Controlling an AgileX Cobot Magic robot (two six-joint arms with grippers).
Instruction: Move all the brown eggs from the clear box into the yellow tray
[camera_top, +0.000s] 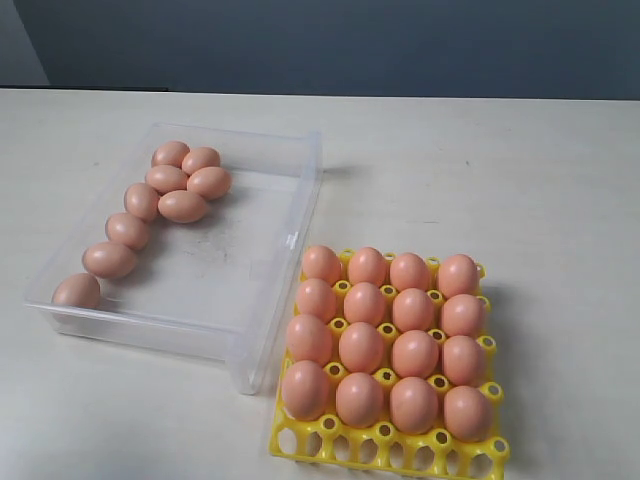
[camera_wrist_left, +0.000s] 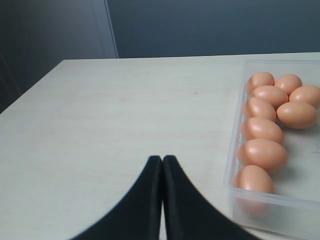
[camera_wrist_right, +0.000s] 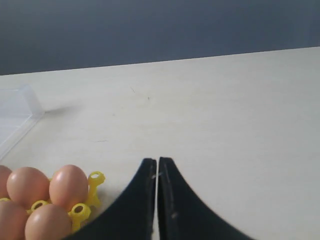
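Pale table (camera_top: 500, 170), dark wall behind.

Clear box (camera_top: 240, 133) on the left, set at a slant. Nine brown eggs (camera_top: 183, 206) lie loose in it: a cluster of five at the far end, then a line of four running down the left wall to the near left corner. The rest of the box floor is bare.

Yellow tray (camera_top: 385, 445) on the right and nearer, just beside the box. The box's near right corner seems to touch the tray's left edge, though the clear plastic makes this hard to judge. Sixteen eggs stand in the tray, four rows of four, one per cup. The nearest row of cups holds nothing.

Left gripper (camera_wrist_left: 162, 159): black fingers pressed together, nothing between them, over bare table left of the box. The nine eggs show past it.

Right gripper (camera_wrist_right: 157, 161): fingers closed to a hairline, holding nothing, over bare table right of the tray.
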